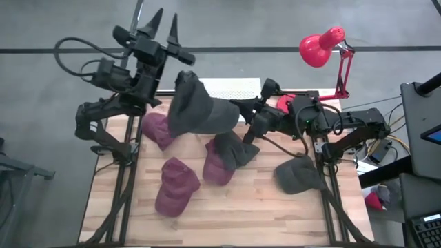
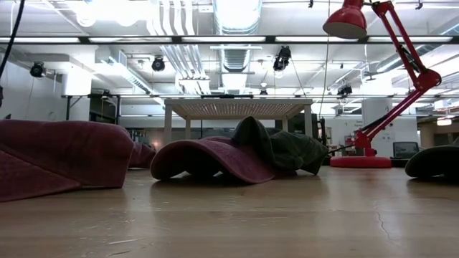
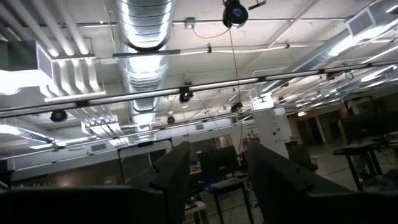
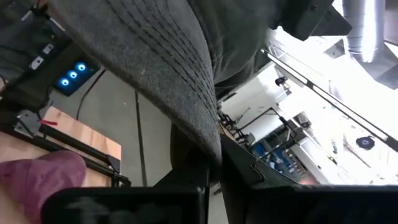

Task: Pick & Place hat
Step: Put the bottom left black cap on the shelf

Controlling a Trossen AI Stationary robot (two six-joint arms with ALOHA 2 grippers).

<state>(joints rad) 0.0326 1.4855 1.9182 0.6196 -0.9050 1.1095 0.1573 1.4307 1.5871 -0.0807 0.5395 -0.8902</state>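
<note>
My right gripper [image 1: 242, 111] is shut on a dark grey cap [image 1: 196, 107], raised over the table's far middle. In the right wrist view the cap's stitched brim [image 4: 161, 62] fills the upper picture above my gripper [image 4: 214, 177]. My left gripper [image 1: 163, 26] stands high beyond the table's far left corner. It is open, its fingers point up, and in its wrist view [image 3: 217, 177] it faces the ceiling and part of the room. Neither gripper nor the held cap shows in the low view. My right gripper pinches the grey cap's brim at its edge [image 4: 210, 140] between the two fingers. It comes from the table's right side, roughly level. The cap is lifted clear of the table and reaches from the fingers toward the table's left.
Other caps lie on the wooden table [image 1: 255, 213]: maroon ones [image 1: 157, 129] [image 1: 176, 186], a maroon and grey pair [image 1: 227, 155] [image 2: 237, 154], and a grey one near the right edge [image 1: 300, 176] [image 2: 434, 161]. A red desk lamp [image 1: 324, 48] stands at the far right corner.
</note>
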